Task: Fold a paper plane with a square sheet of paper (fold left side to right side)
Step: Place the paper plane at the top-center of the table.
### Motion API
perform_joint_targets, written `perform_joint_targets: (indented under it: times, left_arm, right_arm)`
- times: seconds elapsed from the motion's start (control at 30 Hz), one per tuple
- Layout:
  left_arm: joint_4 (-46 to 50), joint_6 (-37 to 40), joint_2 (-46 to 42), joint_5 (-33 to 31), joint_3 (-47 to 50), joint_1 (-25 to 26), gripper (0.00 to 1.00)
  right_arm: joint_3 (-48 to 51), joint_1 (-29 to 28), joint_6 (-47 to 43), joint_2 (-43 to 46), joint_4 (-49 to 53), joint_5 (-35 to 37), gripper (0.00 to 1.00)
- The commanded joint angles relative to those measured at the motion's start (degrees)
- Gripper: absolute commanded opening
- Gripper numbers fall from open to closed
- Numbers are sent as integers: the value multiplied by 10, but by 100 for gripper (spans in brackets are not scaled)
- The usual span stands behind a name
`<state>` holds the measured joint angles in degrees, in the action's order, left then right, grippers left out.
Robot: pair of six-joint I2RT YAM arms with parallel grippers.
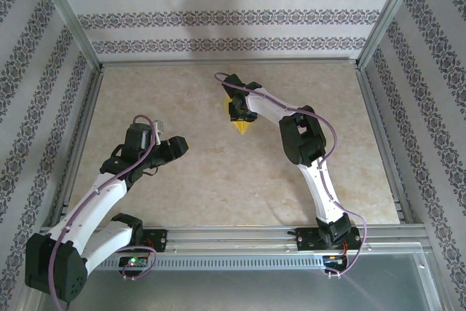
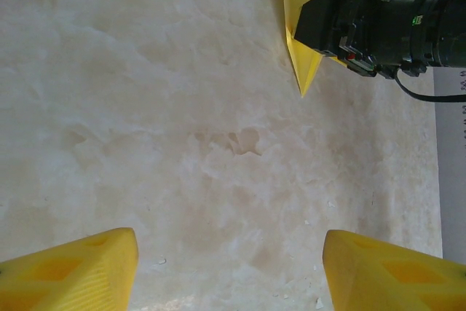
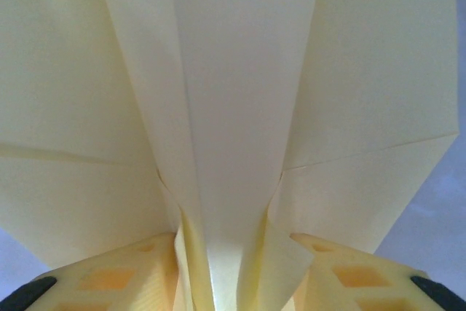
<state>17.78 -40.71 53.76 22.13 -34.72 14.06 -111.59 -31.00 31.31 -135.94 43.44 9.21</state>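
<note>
Two grippers: right gripper (image 3: 233,267) clamps the paper plane (image 3: 240,107); left gripper (image 2: 229,267) gapes.

The worktop (image 1: 218,172) is a pale beige, marble-patterned slab, mottled with faint cloudy veins. An aluminium frame (image 1: 378,118) borders it on the left, right and far sides. Beyond that frame stand walls (image 1: 218,16) papered in white with dark floral stripes. At the worktop's near edge runs a slotted metal rail (image 1: 233,260).
</note>
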Motion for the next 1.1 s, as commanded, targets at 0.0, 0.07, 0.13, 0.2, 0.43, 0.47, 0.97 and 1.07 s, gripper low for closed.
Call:
perform_joint_targets:
  times: [0.0, 0.07, 0.13, 0.2, 0.43, 0.47, 0.97, 1.07]
  left_arm:
    - [25, 12, -8, -4, -1, -12, 68]
    - [25, 13, -8, -3, 0, -12, 69]
    - [25, 12, -8, -2, 0, -13, 69]
    - [25, 12, -8, -2, 0, -14, 69]
    - [23, 12, -6, -1, 1, -17, 71]
    - [23, 12, -5, -1, 1, -18, 71]
    - [14, 14, -9, 2, 1, -29, 86]
    - [15, 17, -15, 1, 2, -34, 90]
  right_arm:
    - [7, -9, -6, 21, 27, 14, 45]
    - [7, -10, -8, 25, 27, 15, 45]
    - [7, -12, -9, 29, 27, 16, 46]
    - [6, -13, -10, 32, 28, 17, 47]
    - [6, -14, -15, 43, 29, 18, 48]
    - [6, -14, -14, 44, 28, 18, 48]
    - [40, -33, -34, 118, 27, 35, 58]
    - [81, -40, -42, 171, 8, 42, 61]
